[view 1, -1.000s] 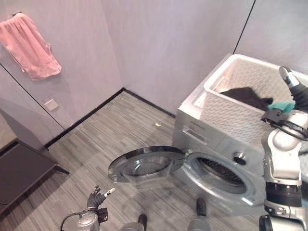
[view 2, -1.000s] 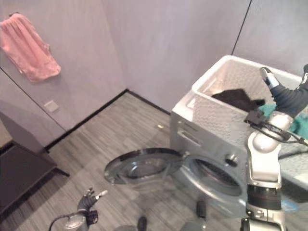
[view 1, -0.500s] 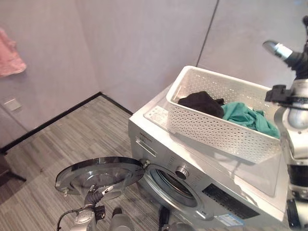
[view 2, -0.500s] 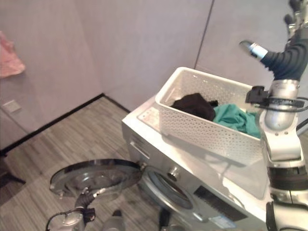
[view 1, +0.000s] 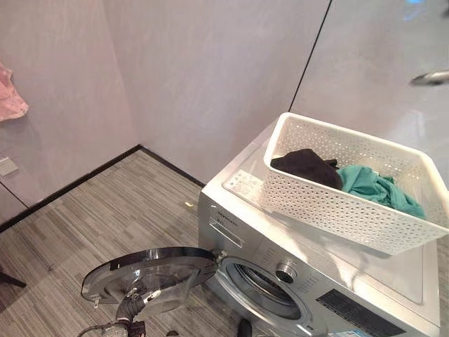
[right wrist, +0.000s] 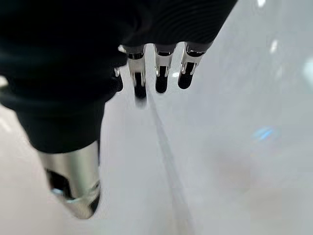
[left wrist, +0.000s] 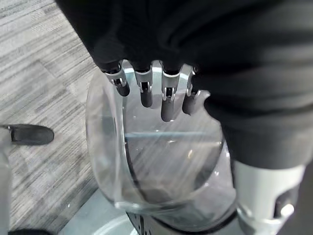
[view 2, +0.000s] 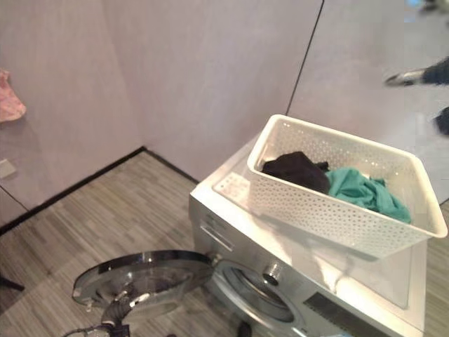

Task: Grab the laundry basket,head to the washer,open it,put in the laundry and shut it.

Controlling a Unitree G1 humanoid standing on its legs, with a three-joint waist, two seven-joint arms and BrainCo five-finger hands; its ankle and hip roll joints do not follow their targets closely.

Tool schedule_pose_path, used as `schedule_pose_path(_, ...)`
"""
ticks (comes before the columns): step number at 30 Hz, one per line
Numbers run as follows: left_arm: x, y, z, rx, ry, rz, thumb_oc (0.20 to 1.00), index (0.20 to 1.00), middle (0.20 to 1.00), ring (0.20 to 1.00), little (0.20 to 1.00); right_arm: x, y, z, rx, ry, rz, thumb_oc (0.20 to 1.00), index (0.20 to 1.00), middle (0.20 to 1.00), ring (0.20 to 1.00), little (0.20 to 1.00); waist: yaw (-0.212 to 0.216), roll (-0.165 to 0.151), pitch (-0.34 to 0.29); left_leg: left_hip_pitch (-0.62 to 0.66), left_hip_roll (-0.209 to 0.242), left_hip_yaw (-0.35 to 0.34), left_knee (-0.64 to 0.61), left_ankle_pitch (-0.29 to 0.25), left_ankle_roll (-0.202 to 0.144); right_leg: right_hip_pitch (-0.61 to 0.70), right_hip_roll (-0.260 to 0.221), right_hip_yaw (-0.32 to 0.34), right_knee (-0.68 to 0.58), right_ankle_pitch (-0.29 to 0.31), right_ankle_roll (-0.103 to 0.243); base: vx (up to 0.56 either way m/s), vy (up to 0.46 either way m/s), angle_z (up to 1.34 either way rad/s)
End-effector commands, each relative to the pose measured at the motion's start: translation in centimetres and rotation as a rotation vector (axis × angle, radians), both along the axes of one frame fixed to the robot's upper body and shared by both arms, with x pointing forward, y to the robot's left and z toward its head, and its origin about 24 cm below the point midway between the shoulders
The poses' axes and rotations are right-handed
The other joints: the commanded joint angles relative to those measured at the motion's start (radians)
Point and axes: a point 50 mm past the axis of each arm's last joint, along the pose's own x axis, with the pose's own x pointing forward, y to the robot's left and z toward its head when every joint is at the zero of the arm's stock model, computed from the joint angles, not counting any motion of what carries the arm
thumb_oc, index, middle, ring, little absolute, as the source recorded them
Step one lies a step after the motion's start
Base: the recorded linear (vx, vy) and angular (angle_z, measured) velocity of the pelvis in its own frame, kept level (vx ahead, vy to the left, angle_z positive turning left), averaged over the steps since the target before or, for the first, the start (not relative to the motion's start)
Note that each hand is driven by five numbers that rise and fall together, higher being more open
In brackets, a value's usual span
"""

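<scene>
The laundry basket (view 1: 351,200) sits on the washer (view 1: 302,281), well apart from my hands; my left hand (left wrist: 151,93) hangs relaxed over the open door (view 1: 151,277), my right hand (right wrist: 156,68) raised, fingers loose.

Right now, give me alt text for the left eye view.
A white laundry basket holding black clothes and green clothes sits on top of a silver washer. The washer's door hangs open over the grey floor.

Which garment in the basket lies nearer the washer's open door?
The black garment, at the basket's end toward the door; the teal garment lies beyond it.
</scene>
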Motion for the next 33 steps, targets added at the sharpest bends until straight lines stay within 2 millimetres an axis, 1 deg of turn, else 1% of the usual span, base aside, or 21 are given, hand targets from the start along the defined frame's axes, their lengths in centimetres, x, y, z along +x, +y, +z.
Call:
schedule_pose_path(1, 1.3, 1.0, 1.0, 0.015, -0.050, -0.075, 1.000, 1.000, 1.000, 1.000, 1.000, 1.7, -0.7, 0.6, -0.057, 0.068, -0.101, 1.000, 1.000, 1.000, 1.000, 1.000, 0.043, -0.026, -0.027, -0.050, 0.078, -0.017, 0.003, -0.016, 0.003, 0.008, -0.081, -0.003, 0.059, -0.152, 0.069, -0.01, 0.030, -0.03)
schedule_pose_path(2, 1.3, 0.8, 0.9, 0.007, -0.051, -0.068, 1.000, 1.000, 1.000, 1.000, 1.000, 2.0, -0.3, 0.9, -0.066, 0.066, -0.095, 1.000, 1.000, 1.000, 1.000, 1.000, 0.037, -0.018, -0.027, -0.050, 0.078, -0.017, 0.003, -0.016, 0.003, 0.008, -0.081, -0.003, 0.059, -0.152, 0.069, 0.00, 0.000, 0.00)
schedule_pose_path(3, 1.2, 0.8, 0.6, 0.005, -0.030, -0.063, 1.000, 1.000, 1.000, 1.000, 1.000, 3.2, -0.3, 0.3, -0.043, 0.087, -0.106, 1.000, 1.000, 1.000, 1.000, 1.000, 0.042, -0.022, -0.029, -0.052, 0.079, -0.019, 0.002, -0.016, 0.003, 0.007, -0.082, -0.010, 0.058, -0.150, 0.071, 0.01, 0.023, 0.09)
schedule_pose_path(5, 1.2, 0.4, 0.4, -0.002, -0.026, -0.071, 1.000, 1.000, 1.000, 1.000, 1.000, 3.9, -0.2, -0.6, -0.061, 0.145, -0.112, 1.000, 1.000, 1.000, 1.000, 1.000, 0.045, -0.022, -0.030, -0.054, 0.078, -0.026, -0.003, -0.016, 0.004, 0.010, -0.084, -0.020, 0.055, -0.149, 0.072, 0.01, 0.015, 0.03)
schedule_pose_path(7, 1.2, 0.1, 0.4, -0.010, -0.027, -0.087, 1.000, 1.000, 1.000, 1.000, 1.000, 4.2, -0.4, -2.1, -0.068, 0.212, -0.112, 1.000, 1.000, 1.000, 1.000, 1.000, 0.048, -0.025, -0.026, -0.060, 0.078, -0.033, -0.004, -0.015, 0.003, 0.011, -0.085, -0.033, 0.056, -0.150, 0.073, 0.01, 0.008, 0.06)
schedule_pose_path(8, 1.2, 0.2, 0.4, -0.009, -0.027, -0.088, 1.000, 1.000, 1.000, 1.000, 1.000, 4.2, -0.4, -2.1, -0.066, 0.212, -0.112, 1.000, 1.000, 1.000, 1.000, 1.000, 0.048, -0.027, -0.027, -0.061, 0.078, -0.034, -0.004, -0.015, 0.003, 0.011, -0.085, -0.033, 0.056, -0.151, 0.073, 0.00, 0.002, 0.15)
schedule_pose_path(10, 1.3, 0.1, 0.5, -0.009, -0.028, -0.101, 1.000, 1.000, 1.000, 1.000, 1.000, 4.2, -1.1, -3.6, -0.051, 0.268, -0.127, 1.000, 1.000, 1.000, 1.000, 1.000, 0.053, -0.032, -0.022, -0.069, 0.078, -0.041, -0.004, -0.013, 0.003, 0.009, -0.086, -0.042, 0.057, -0.151, 0.073, -0.01, 0.002, 0.25)
schedule_pose_path(12, 1.5, 0.0, 0.5, -0.011, -0.033, -0.109, 1.000, 1.000, 1.000, 1.000, 1.000, 4.3, -1.3, -5.5, -0.055, 0.333, -0.119, 1.000, 1.000, 1.000, 1.000, 1.000, 0.057, -0.037, -0.015, -0.078, 0.077, -0.051, -0.005, -0.011, 0.002, 0.009, -0.087, -0.051, 0.056, -0.152, 0.073, -0.01, -0.003, 0.21)
schedule_pose_path(13, 1.5, -0.1, 0.5, -0.012, -0.034, -0.111, 1.000, 1.000, 1.000, 1.000, 1.000, 4.2, -1.0, -6.7, -0.061, 0.378, -0.097, 1.000, 1.000, 1.000, 1.000, 1.000, 0.057, -0.038, -0.010, -0.083, 0.076, -0.054, -0.008, -0.011, 0.001, 0.009, -0.088, -0.059, 0.052, -0.151, 0.075, -0.01, 0.000, 0.21)
schedule_pose_path(14, 1.5, -0.1, 0.5, -0.010, -0.033, -0.112, 1.000, 1.000, 1.000, 1.000, 1.000, 4.2, -1.1, -6.8, -0.059, 0.378, -0.098, 1.000, 1.000, 1.000, 1.000, 1.000, 0.058, -0.040, -0.010, -0.083, 0.076, -0.055, -0.008, -0.011, 0.002, 0.010, -0.088, -0.060, 0.052, -0.151, 0.075, 0.00, 0.001, 0.19)
schedule_pose_path(15, 1.5, -0.1, 0.5, -0.014, -0.033, -0.110, 1.000, 1.000, 1.000, 1.000, 1.000, 4.0, -0.9, -7.9, -0.070, 0.431, -0.077, 1.000, 1.000, 1.000, 1.000, 1.000, 0.058, -0.041, -0.008, -0.087, 0.075, -0.058, -0.010, -0.010, 0.001, 0.009, -0.088, -0.066, 0.049, -0.150, 0.076, 0.00, -0.005, 0.12)
schedule_pose_path(18, 1.1, -0.2, 0.2, -0.022, -0.022, -0.107, 1.000, 1.000, 1.000, 1.000, 1.000, 3.1, -1.6, -9.4, -0.090, 0.515, -0.081, 1.000, 1.000, 1.000, 1.000, 1.000, 0.057, -0.045, -0.004, -0.093, 0.076, -0.063, -0.012, -0.008, -0.002, 0.009, -0.088, -0.075, 0.043, -0.148, 0.077, 0.00, 0.000, 0.00)
schedule_pose_path(20, 1.0, -0.2, 0.2, -0.025, -0.018, -0.103, 1.000, 1.000, 1.000, 1.000, 1.000, 2.4, -2.4, -9.8, -0.095, 0.543, -0.102, 1.000, 1.000, 1.000, 1.000, 1.000, 0.057, -0.046, -0.004, -0.097, 0.076, -0.066, -0.013, -0.007, -0.003, 0.010, -0.089, -0.079, 0.041, -0.147, 0.078, 0.00, -0.002, 0.06)
schedule_pose_path(21, 1.0, -0.2, 0.2, -0.024, -0.018, -0.103, 1.000, 1.000, 1.000, 1.000, 1.000, 2.4, -2.4, -9.8, -0.094, 0.543, -0.103, 1.000, 1.000, 1.000, 1.000, 1.000, 0.057, -0.047, -0.004, -0.097, 0.076, -0.066, -0.013, -0.007, -0.003, 0.010, -0.090, -0.079, 0.041, -0.147, 0.078, 0.01, -0.003, 0.09)
schedule_pose_path(22, 0.9, -0.2, 0.1, -0.029, -0.017, -0.092, 1.000, 1.000, 1.000, 1.000, 1.000, 1.7, -3.2, -10.2, -0.090, 0.568, -0.122, 1.000, 1.000, 1.000, 1.000, 1.000, 0.051, -0.046, -0.005, -0.100, 0.076, -0.068, -0.013, -0.007, -0.004, 0.011, -0.089, -0.082, 0.041, -0.148, 0.078, 0.01, -0.002, 0.05)
schedule_pose_path(26, 0.6, -0.1, -0.1, -0.032, -0.006, -0.082, 1.000, 1.000, 1.000, 1.000, 1.000, -0.2, -4.5, -11.2, -0.063, 0.610, -0.144, 1.000, 1.000, 1.000, 1.000, 1.000, 0.038, -0.045, -0.006, -0.105, 0.075, -0.074, -0.013, -0.008, -0.007, 0.009, -0.093, -0.092, 0.046, -0.150, 0.081, 0.01, -0.009, 0.13)
schedule_pose_path(29, 0.6, -0.3, -0.2, -0.042, -0.007, -0.081, 1.000, 1.000, 1.000, 1.000, 1.000, -0.9, -5.2, -11.8, -0.052, 0.638, -0.166, 1.000, 1.000, 1.000, 1.000, 1.000, 0.038, -0.043, -0.006, -0.104, 0.075, -0.074, -0.013, -0.010, -0.008, 0.010, -0.094, -0.092, 0.045, -0.149, 0.081, 0.00, 0.000, 0.00)
schedule_pose_path(33, 0.8, -0.5, 0.0, -0.049, -0.021, -0.090, 1.000, 1.000, 1.000, 1.000, 1.000, -0.6, -5.2, -12.6, -0.033, 0.664, -0.165, 1.000, 1.000, 1.000, 1.000, 1.000, 0.040, -0.037, -0.001, -0.098, 0.076, -0.068, -0.013, -0.013, -0.008, 0.006, -0.094, -0.087, 0.041, -0.145, 0.083, 0.00, -0.002, -0.02)
